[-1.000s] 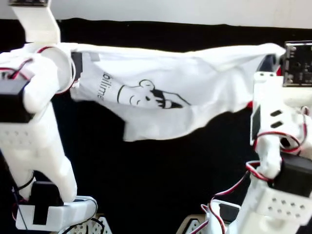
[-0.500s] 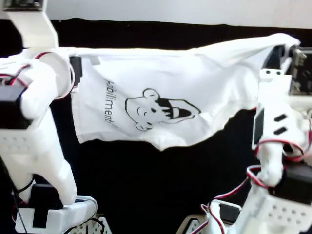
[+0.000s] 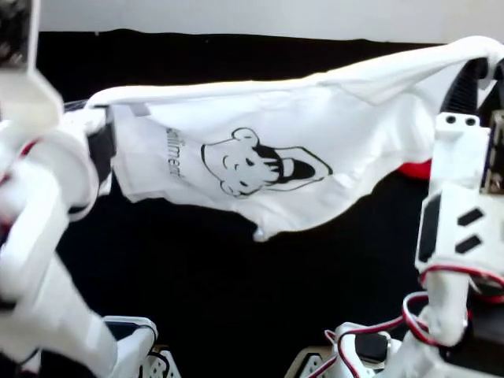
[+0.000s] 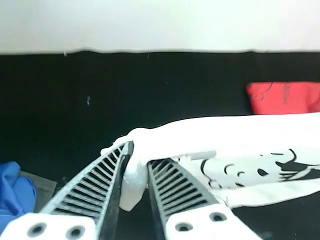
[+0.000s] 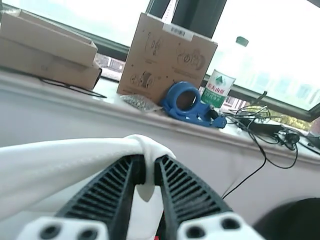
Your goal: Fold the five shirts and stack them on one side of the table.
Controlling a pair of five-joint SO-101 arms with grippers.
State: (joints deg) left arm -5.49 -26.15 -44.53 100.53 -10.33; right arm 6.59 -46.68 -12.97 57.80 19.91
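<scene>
Shirt (image 3: 315,126), white with a cartoon face print, hangs stretched in the air above the black table (image 3: 236,315). The left gripper (image 4: 136,160) is clamped tight on one bunched corner and the right gripper (image 5: 148,165) is clamped on the opposite one. A red shirt (image 4: 282,97) lies on the table beyond.

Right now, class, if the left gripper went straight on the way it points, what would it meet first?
Apart from the white shirt pinched in its fingers, the left gripper likely meets the black table first; the red shirt lies off that line. Depth is unclear.
</scene>
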